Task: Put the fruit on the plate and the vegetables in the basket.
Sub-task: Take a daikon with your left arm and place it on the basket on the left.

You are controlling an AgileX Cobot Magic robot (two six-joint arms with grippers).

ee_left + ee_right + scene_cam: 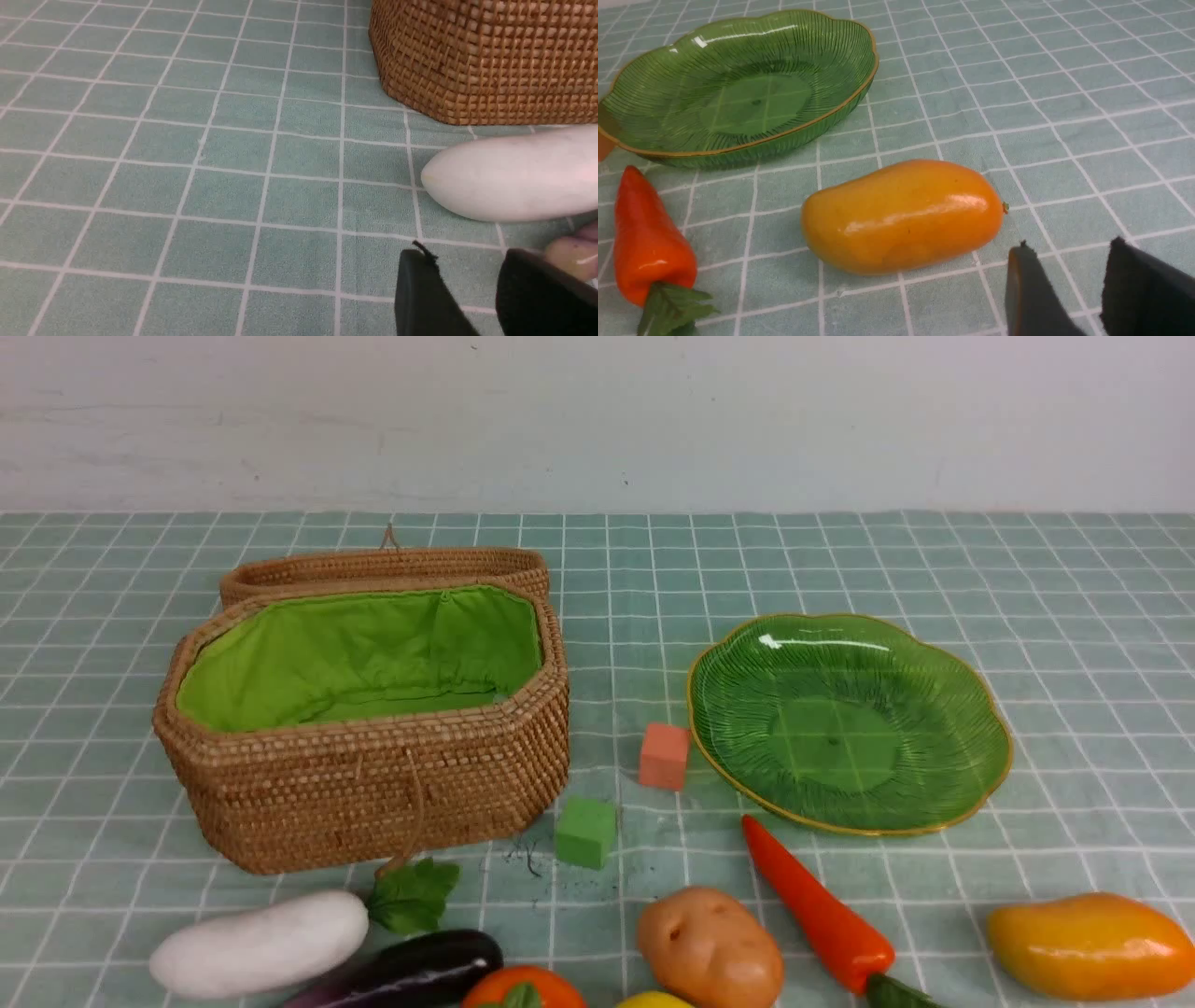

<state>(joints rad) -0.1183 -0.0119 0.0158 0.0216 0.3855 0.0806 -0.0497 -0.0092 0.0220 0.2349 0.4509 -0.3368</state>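
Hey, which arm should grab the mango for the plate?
The right. The right gripper is open just beside the mango, with the plate close beyond; the left gripper is over by the radish and basket.

Rough woven wicker on basket (373, 784), soft green cloth lining (355, 653). Ribbed translucent glass look on plate (915, 653), glossy, thin gold rim. Smooth glossy plastic on mango (901, 214), carrot (644, 242), eggplant (420, 971). Matt white radish (261, 943). Dull, dimpled potato (709, 947). Matt checked cloth over counter (1027, 569).
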